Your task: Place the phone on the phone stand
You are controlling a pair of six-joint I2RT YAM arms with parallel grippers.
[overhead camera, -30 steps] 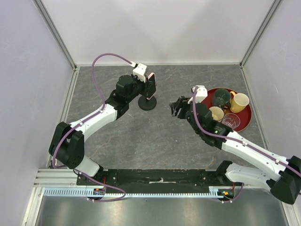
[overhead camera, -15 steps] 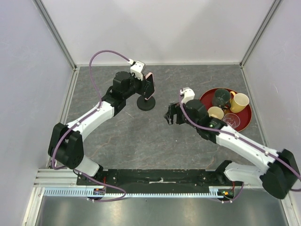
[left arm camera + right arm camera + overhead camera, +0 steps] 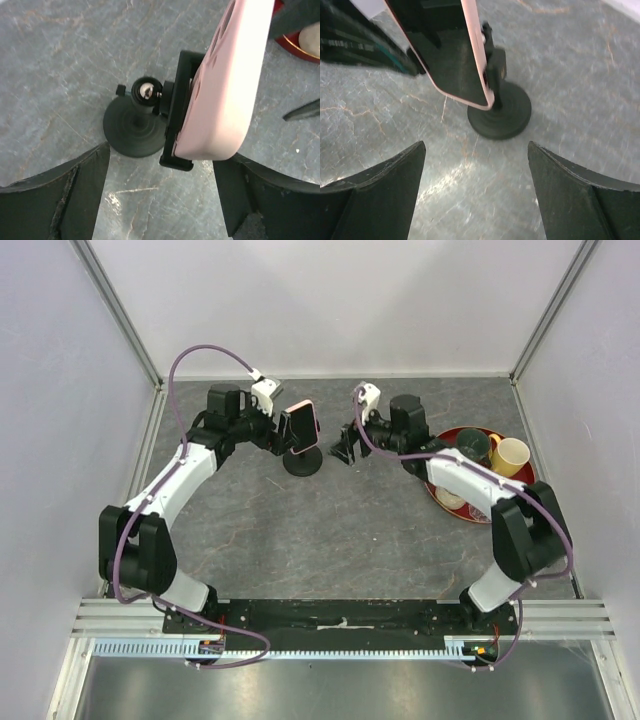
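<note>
The placing step looks nearly done, and what remains is for the right gripper to close at the phone. Left of the stand [image 3: 132,132], the left gripper [image 3: 278,432] hovers with its fingers spread wide. The wrist view shows them apart on either side of the stand, pinching nothing. The phone [image 3: 225,85] sits in the stand's clamp cradle, above the disc base. It leans back, with the pink back toward the left arm and the black screen toward the right arm. Just right of the stand, the right gripper [image 3: 345,445] is also spread and empty, with its fingers up at the phone's height and pointed at the phone.

I judge that the next move calls for the left arm to back straight away from the stand without brushing the phone or the post, while the right gripper moves in to the phone and closes. The base is small and the phone rides high on it, so a nudge could tip it.

The table [image 3: 330,540] is grey, marbled and matte. Well right of the stand is a red tray [image 3: 527,483] holding cups [image 3: 510,453]. Pale walls [image 3: 330,300] with metal corner rails close in the space.
</note>
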